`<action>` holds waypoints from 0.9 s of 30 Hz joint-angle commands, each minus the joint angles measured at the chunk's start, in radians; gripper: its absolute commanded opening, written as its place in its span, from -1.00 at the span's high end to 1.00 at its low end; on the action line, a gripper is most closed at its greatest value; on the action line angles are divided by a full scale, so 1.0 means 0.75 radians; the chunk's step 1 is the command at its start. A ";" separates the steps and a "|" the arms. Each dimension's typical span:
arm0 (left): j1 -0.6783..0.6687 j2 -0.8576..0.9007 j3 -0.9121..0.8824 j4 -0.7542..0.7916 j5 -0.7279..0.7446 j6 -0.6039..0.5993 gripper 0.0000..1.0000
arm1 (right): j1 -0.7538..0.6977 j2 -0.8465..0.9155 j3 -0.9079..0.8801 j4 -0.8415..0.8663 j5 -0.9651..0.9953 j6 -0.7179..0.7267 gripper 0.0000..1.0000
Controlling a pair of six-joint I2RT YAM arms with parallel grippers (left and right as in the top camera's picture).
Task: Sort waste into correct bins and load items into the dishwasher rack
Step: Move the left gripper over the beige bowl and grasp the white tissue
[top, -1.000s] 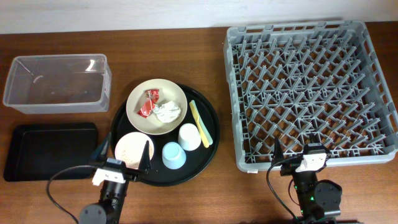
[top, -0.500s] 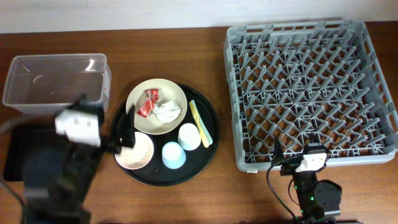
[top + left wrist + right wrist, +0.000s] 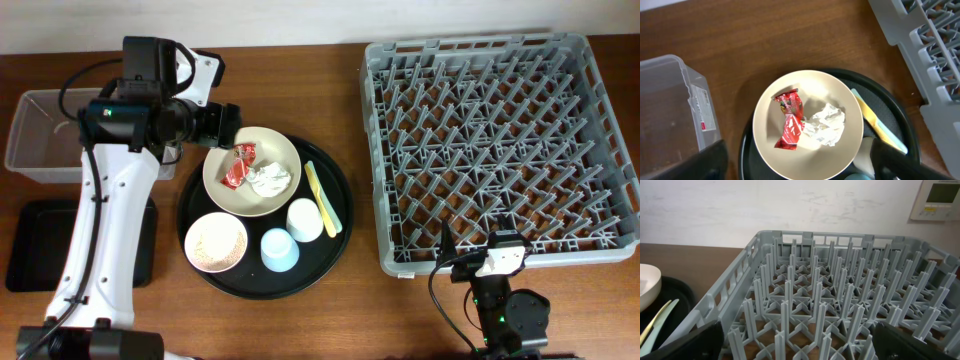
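Left hand (image 3: pixel 224 122): hovers over the upper-left rim of the large cream bowl (image 3: pixel 820 90). Its fingers (image 3: pixel 705 165) show only as dark blurs at the lower corners of the wrist view, spread wide, nothing between them.

Right hand (image 3: pixel 800 342): low at the near edge of the large square grey plastic rack (image 3: pixel 500 140). Its fingers are also dark blurs, apart and empty.

- Cream bowl sits on the large round black tray (image 3: pixel 325 262). Inside it, the small red crinkled wrapper (image 3: pixel 789 120) lies touching the crumpled white tissue (image 3: pixel 827 125).
- Small pink bowl (image 3: pixel 188 243) sits at the tray's front left and holds the loose white rice (image 3: pixel 217 243). It is outside the left wrist view.
- White cup (image 3: pixel 305 220) and light blue cup (image 3: pixel 279 250) stand side by side. The wrist view cuts both off at its bottom edge.
- Slim yellow plastic utensil (image 3: pixel 323 198) lies right of the cream bowl. I cannot tell what kind of utensil it is.
- Clear rectangular plastic box (image 3: pixel 50 140): its right end is hidden under the left arm in the overhead view.
- Shallow black rectangular tray (image 3: pixel 35 245): its right part is crossed by the same arm.
- The rack pegs are bare, and its right corner runs out of the overhead frame.
- Everything rests on the brown wooden tabletop (image 3: pixel 300 60).
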 commanded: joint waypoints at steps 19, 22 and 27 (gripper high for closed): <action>-0.161 0.404 0.023 -0.121 -0.147 -0.071 -0.05 | 0.007 -0.009 -0.006 -0.008 -0.001 0.006 -0.97; -0.237 0.435 0.020 -0.158 -0.196 -0.151 -0.04 | 0.007 -0.009 -0.006 -0.008 -0.002 0.006 -0.96; -0.245 0.469 -0.055 -0.114 -0.229 -0.212 -0.05 | 0.007 -0.009 -0.006 -0.008 -0.002 0.006 -0.96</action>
